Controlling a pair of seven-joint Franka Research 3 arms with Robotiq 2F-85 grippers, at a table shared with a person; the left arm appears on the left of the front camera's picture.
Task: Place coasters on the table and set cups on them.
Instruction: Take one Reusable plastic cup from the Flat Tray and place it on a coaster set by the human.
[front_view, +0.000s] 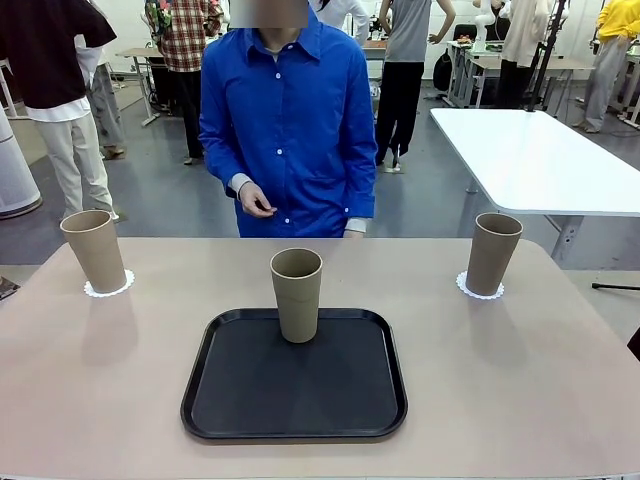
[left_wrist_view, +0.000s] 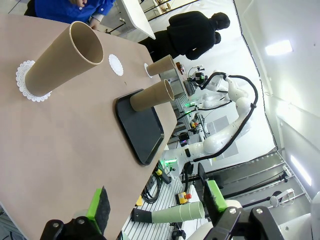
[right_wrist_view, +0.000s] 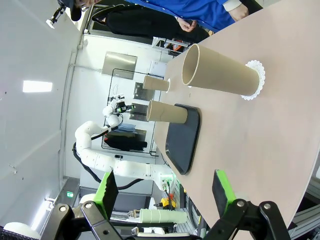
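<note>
A cup (front_view: 95, 250) stands upright on a coaster (front_view: 108, 290) at each far corner of the surface (front_view: 100, 380). The third cup (front_view: 297, 295) waits on the black tray (front_view: 300, 390). A bare coaster (left_wrist_view: 116, 65) lies beyond, likely meant for it. The left end effector (left_wrist_view: 155, 205) and right end effector (right_wrist_view: 165, 192) are open and empty.

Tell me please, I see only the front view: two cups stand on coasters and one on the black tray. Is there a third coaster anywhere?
Observer: Yes. The left wrist view shows a bare coaster on the table, between the tray and the person's edge, behind the middle cup.
Operator: Is the left end effector open?
Observer: Yes, open and empty.
Operator: And the right end effector?
Observer: Open and empty too.
</note>
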